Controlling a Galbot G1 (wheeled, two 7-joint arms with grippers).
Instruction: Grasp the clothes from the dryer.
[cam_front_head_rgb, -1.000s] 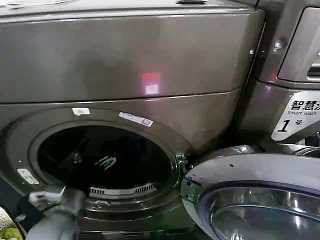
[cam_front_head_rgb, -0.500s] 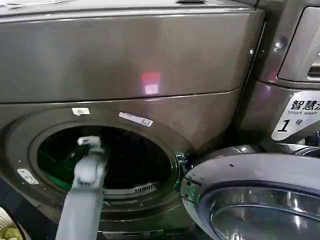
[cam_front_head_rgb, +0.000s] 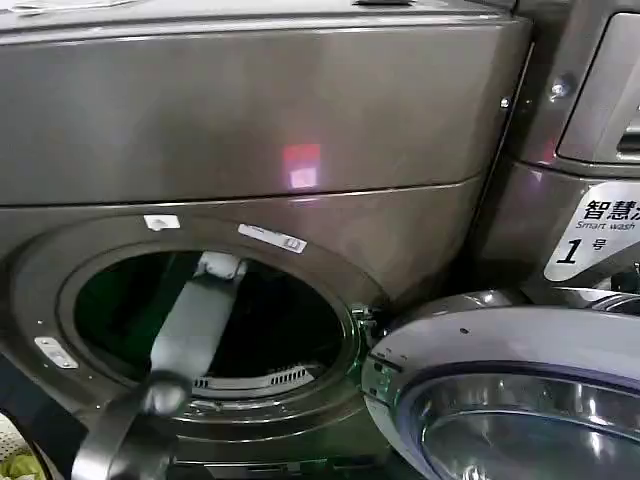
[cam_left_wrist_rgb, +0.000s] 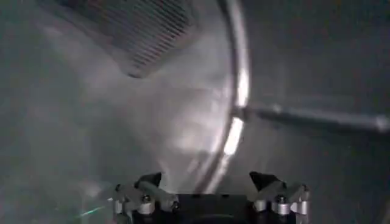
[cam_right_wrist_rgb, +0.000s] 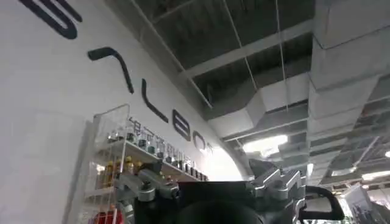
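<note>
Reaching phase: the left arm is passing through the round porthole of the dryer (cam_front_head_rgb: 300, 120), with the left gripper (cam_left_wrist_rgb: 210, 182) facing the steel drum wall inside. Its fingers (cam_left_wrist_rgb: 149, 181) are spread wide and holding nothing. The clothes are lying somewhere in the dark drum interior, but cannot be picked out from either camera. The right gripper (cam_right_wrist_rgb: 210, 182) is idling away from the machine, pointing toward a ceiling, fingers likewise spread and empty. The open door (cam_front_head_rgb: 520, 390) is hanging at the right of the porthole. Likely faults: closing on bare drum because the bundle is unseen, or the forearm scraping the porthole rim during a deeper reach.
</note>
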